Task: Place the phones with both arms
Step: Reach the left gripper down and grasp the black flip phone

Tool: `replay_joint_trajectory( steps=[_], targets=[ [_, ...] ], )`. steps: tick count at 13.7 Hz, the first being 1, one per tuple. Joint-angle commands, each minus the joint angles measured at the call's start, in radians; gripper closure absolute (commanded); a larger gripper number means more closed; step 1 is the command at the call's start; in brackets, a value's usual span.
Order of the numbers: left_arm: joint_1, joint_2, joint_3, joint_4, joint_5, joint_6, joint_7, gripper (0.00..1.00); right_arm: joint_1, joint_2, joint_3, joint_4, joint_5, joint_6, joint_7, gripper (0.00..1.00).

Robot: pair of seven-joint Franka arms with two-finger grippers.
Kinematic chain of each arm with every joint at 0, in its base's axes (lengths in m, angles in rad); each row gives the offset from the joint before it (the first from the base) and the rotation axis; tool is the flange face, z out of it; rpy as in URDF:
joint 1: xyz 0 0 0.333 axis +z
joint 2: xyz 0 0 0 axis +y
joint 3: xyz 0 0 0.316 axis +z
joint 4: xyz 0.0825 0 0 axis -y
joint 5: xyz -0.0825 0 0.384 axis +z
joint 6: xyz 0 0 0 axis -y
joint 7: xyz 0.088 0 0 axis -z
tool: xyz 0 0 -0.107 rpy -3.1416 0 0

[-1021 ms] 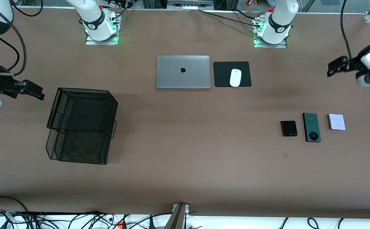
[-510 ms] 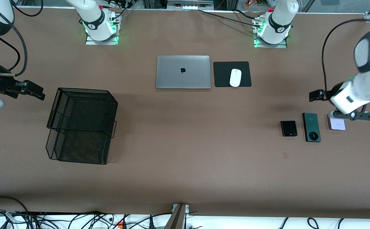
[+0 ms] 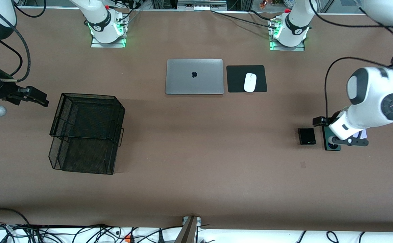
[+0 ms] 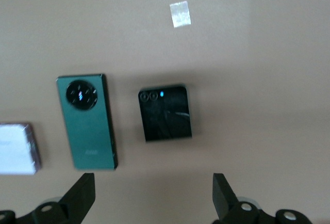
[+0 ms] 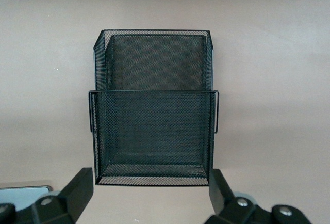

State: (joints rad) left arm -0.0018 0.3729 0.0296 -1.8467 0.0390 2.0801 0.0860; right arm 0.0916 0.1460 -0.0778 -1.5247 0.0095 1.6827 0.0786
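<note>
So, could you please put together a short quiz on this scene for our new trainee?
1. True or false: the small black squarish phone lies inside the black wire mesh basket.
2. Which arm's gripper is above the phones? A) left gripper B) right gripper
3. Fill in: the white computer mouse rests on a black ____, beside the closed grey laptop.

Key
1. False: it lies on the brown table, beside the long dark green phone; the pale lilac-white phone lies next to that.
2. A; its fingers are spread, while the right gripper waits, open, near the basket.
3. mouse pad.
</note>
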Motion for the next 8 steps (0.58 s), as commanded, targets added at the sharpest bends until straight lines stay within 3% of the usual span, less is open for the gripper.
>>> replay_joint_trajectory(
  steps=[1,8],
  targets=[
    [0.002,0.047,0.000,-0.036,0.018,0.116,-0.008,0.00,-0.006,-0.016,0.006,-0.020,-0.006,0.014,-0.006,0.01],
    [0.011,0.123,0.000,-0.092,0.016,0.316,-0.144,0.00,-0.006,-0.016,-0.014,-0.020,-0.003,0.009,-0.008,0.01]
  ],
)
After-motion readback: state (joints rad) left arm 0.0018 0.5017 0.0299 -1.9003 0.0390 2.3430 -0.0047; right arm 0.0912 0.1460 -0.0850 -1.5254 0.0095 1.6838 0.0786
